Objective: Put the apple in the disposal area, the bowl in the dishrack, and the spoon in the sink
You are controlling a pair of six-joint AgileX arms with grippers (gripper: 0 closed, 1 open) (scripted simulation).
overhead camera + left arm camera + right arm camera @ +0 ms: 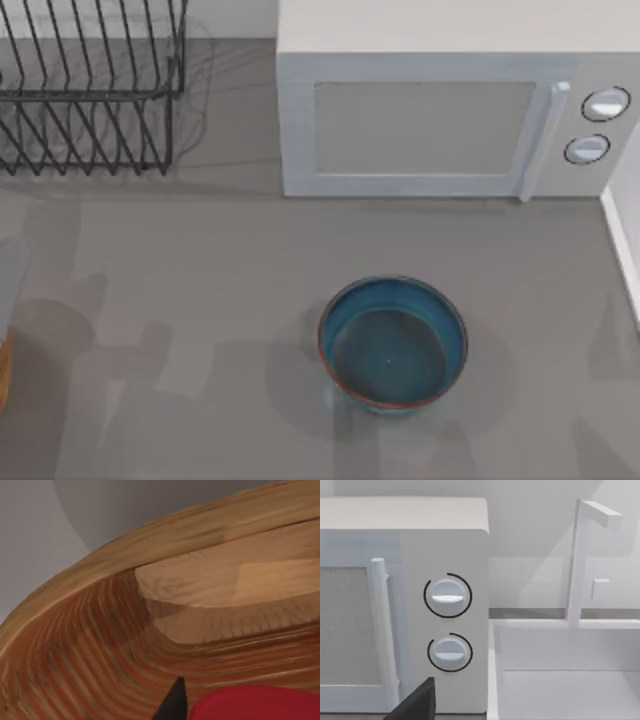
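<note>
My left gripper (210,707) hangs over the hollow of a ribbed wooden container (150,630), seemingly the disposal area. It is shut on the red apple (260,705), which lies against one dark fingertip (175,700). A brown sliver of that container (3,375) shows at the table's left edge. The teal bowl (393,345) with its reddish rim stands upright in front of the microwave. At the back left is the black wire dishrack (90,90). The white sink (565,685) lies right of the microwave, faced by my parked right gripper (415,702). The spoon is out of view.
A white microwave (440,110) with two dials (447,597) fills the back middle and right. The sink's white faucet (577,560) rises behind the basin, and the sink's rim (620,235) borders the counter's right side. Bare grey counter surrounds the bowl.
</note>
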